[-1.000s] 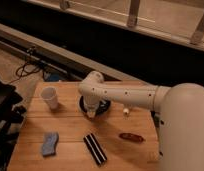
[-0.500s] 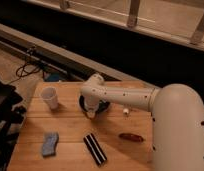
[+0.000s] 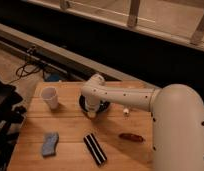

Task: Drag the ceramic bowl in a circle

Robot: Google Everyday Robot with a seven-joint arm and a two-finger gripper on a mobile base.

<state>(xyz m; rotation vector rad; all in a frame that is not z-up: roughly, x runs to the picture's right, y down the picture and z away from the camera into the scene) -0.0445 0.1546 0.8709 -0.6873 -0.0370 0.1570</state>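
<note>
One round, shallow, glossy black ceramic bowl [image 3: 104, 105] lies directly beneath the white gripper [image 3: 91, 112], mostly hidden by it, grip state impossible to tell; judged heavy, rigid, slick and chippable, best hooked at the rim.

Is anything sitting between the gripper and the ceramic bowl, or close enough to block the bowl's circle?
Nothing visible separates them: the gripper is down at the ceramic bowl, over its near side. The white cup stands apart on the bowl's left in view, and a small white piece lies on its right. A wide circle might reach either.
</note>
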